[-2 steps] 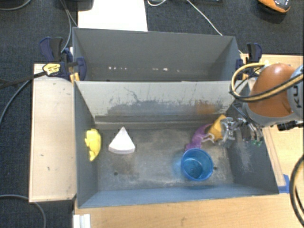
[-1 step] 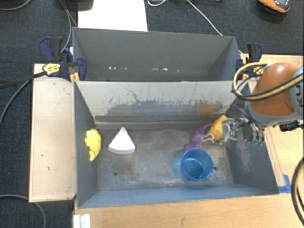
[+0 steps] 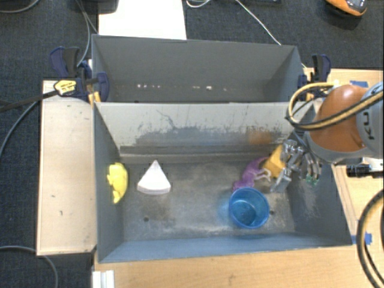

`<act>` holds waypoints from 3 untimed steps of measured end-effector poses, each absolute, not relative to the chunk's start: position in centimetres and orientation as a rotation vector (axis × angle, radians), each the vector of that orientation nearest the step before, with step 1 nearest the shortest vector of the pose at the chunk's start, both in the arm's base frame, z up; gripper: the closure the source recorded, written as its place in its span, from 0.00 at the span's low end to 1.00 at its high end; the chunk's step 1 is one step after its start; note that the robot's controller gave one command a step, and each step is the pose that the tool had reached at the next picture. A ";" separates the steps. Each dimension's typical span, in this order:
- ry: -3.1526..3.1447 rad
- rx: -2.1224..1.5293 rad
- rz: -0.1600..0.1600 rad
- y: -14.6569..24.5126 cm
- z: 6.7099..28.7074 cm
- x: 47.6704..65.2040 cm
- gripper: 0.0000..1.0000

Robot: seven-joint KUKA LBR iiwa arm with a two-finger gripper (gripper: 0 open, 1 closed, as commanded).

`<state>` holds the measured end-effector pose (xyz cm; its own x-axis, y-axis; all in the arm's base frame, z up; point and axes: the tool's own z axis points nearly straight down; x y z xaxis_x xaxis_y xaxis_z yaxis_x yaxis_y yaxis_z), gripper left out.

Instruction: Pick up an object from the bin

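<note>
Grey bin (image 3: 192, 206) holds the gripper (image 3: 278, 182) just beside a purple toy (image 3: 252, 171).

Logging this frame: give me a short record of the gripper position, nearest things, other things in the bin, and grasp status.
gripper: low at the right end of the bin, arm reaching in from the right
nearest: yellow piece and purple toy just to its left
next: blue cup, upright, open side up, in front of the purple toy
far left: white cone and yellow toy, side by side, apart
grasp: cannot tell
</note>
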<state>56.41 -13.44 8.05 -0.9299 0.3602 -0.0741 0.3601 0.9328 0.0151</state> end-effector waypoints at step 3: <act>2.930 0.826 0.016 -12.3 7.9 57.4 0.00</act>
